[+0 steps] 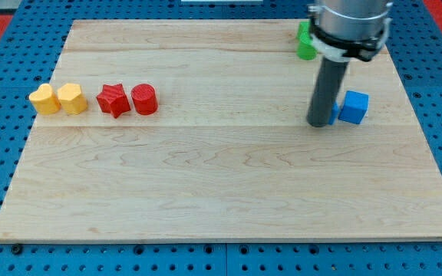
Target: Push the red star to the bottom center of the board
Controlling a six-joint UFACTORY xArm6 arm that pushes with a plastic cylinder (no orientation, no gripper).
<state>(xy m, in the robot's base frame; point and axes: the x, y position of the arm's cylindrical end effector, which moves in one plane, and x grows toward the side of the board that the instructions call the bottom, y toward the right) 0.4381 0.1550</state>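
Near the view's left edge of the pale wooden board [229, 184], four small blocks stand in a row: a yellow rounded block [44, 99], a second yellow block [73, 99] touching it, then the red star [113, 100], then a red cylinder [143, 100] just beside the star's right. Below this row the wood lies open all the way to the bottom edge and across its middle. On the view's right, my tip [318, 123] rests on the board, touching a smaller blue piece [334, 114] that shows partly behind the rod, between it and a blue cube. My rod carries no jaws and holds nothing. A green block [306, 43] sits near the top edge, partly hidden by the arm. My tip is well apart from the red star.
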